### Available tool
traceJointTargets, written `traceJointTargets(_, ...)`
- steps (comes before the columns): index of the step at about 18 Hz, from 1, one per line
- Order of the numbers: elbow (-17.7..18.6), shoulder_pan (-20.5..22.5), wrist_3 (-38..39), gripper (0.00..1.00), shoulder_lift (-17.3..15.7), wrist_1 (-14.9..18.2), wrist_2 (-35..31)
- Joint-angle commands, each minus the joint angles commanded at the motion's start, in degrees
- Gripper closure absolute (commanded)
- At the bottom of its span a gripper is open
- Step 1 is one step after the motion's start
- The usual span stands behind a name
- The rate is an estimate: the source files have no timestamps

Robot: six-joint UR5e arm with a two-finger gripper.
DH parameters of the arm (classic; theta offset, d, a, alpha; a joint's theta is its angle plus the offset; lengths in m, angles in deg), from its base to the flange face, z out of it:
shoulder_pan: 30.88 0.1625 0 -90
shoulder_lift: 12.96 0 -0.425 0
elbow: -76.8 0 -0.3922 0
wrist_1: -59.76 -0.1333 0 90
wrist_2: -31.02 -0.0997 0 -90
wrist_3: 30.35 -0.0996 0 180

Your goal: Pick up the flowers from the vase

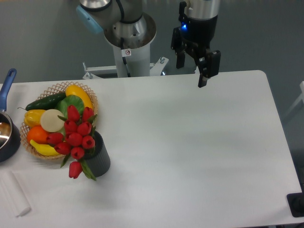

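The flowers (75, 137), a bunch of red tulip buds with green leaves, stand in the vase (99, 159), a short dark grey ribbed cylinder at the left of the white table. They lean left over the basket's edge. My gripper (191, 71) hangs high above the table's far edge, well to the right of the flowers. Its two dark fingers are apart and hold nothing.
A wicker basket (90, 97) of colourful fruit and vegetables sits right behind the vase. A dark pot with a blue handle (7, 83) is at the left edge. A white block (14, 194) lies at the front left. The arm's base (128, 38) rises behind the table.
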Motion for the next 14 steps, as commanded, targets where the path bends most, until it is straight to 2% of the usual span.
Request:
traceJointTargets(11,0.88,0.44,0.00,0.00,-0.09,-0.35,1.41)
traceJointTargets(14,2.72,0.44,0.17,0.00,-0.70,-3.15,1.76)
